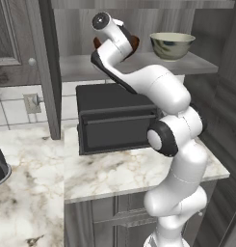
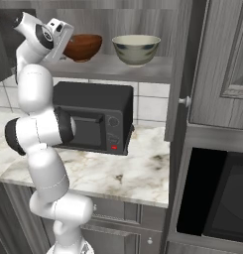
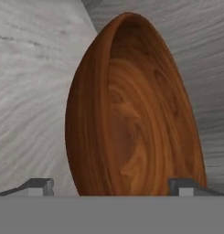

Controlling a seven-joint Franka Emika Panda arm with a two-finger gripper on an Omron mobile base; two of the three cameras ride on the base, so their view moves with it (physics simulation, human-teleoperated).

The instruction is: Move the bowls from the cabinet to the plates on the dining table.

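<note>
The white arm reaches up to the cabinet [image 2: 192,64] shelf [image 2: 118,69]. Two bowls sit on that shelf, side by side and apart. The brown bowl [image 2: 83,46] is next to the arm's hand. The cream bowl [image 2: 136,49] sits further along the shelf, away from the hand.

The claw [image 3: 111,185] is right at the brown bowl. In the hand view its two grey tips stick up at the bottom, far apart. One tip is at the left and one is at the right, and the bowl's wooden rim [image 3: 86,114] comes down between them. The claw is wide open and nothing is pinched in it. I cannot tell if a tip touches the bowl. In that view the bowl looks tipped on its side because the hand is rolled over. You can see its smooth brown inside with wood lines.

In the left base view the hand hides most of the brown bowl [image 1: 134,42], and the cream bowl [image 1: 172,46] stands in the open to the right.

A black microwave [image 2: 93,121] sits under the shelf on the marble tabletop [image 2: 118,173]. The cabinet door [image 2: 180,74] stands open with a small round knob [image 2: 182,101]. White tiles [image 1: 13,108] cover the wall behind, and there is a socket [image 1: 32,102] on them.
</note>
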